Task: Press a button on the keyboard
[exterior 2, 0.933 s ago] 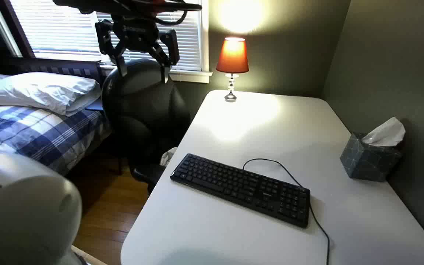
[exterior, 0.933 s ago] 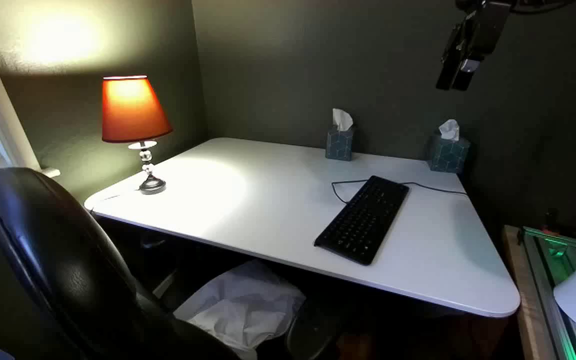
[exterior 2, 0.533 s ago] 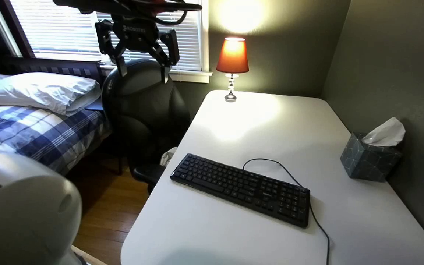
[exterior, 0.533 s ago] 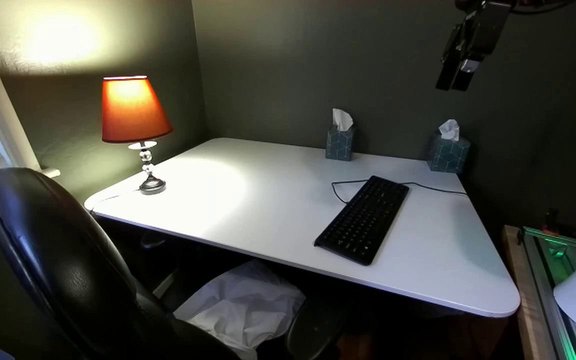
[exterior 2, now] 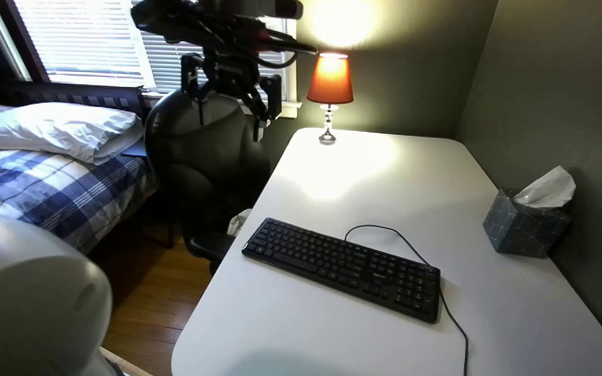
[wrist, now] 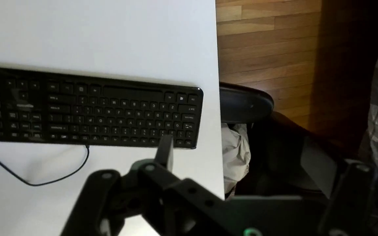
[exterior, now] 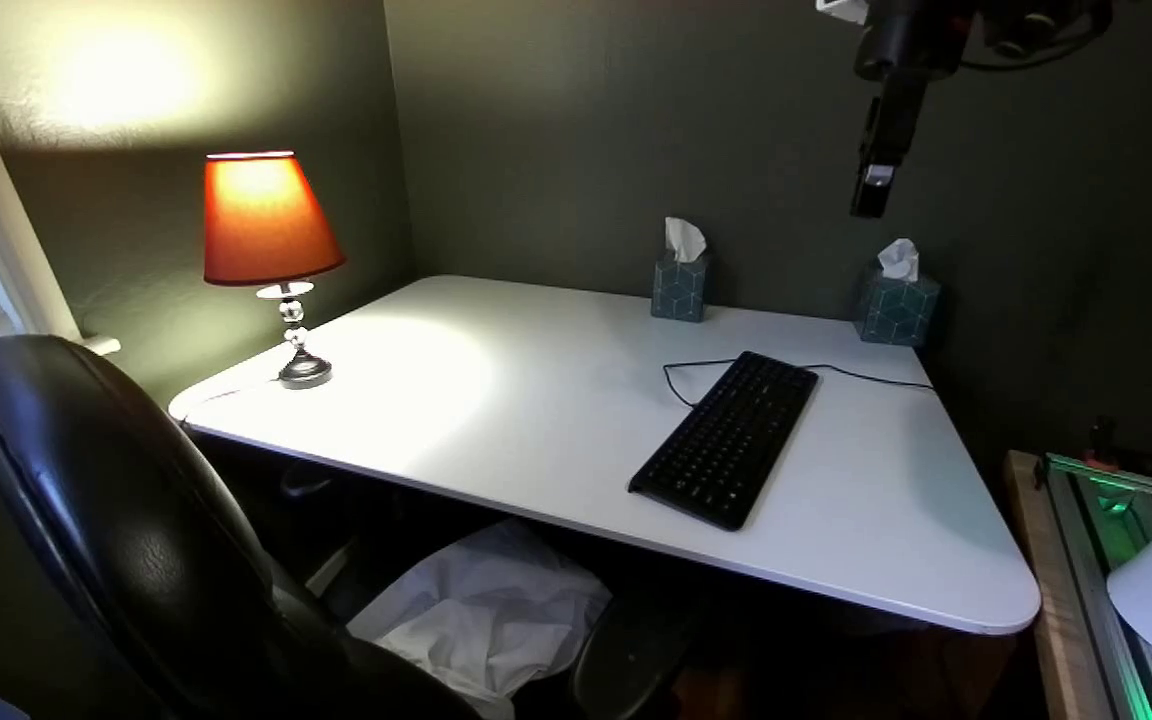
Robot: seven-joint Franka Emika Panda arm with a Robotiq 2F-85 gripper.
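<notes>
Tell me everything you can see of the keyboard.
The keyboard is long, rectangular and black, looks like plastic, and has pale-lettered keys and a number pad at one end. It lies flat on the white desk, its other end near the desk's edge. A thin dark cable leaves its back edge. The pincer hangs above, open, not touching it.
</notes>
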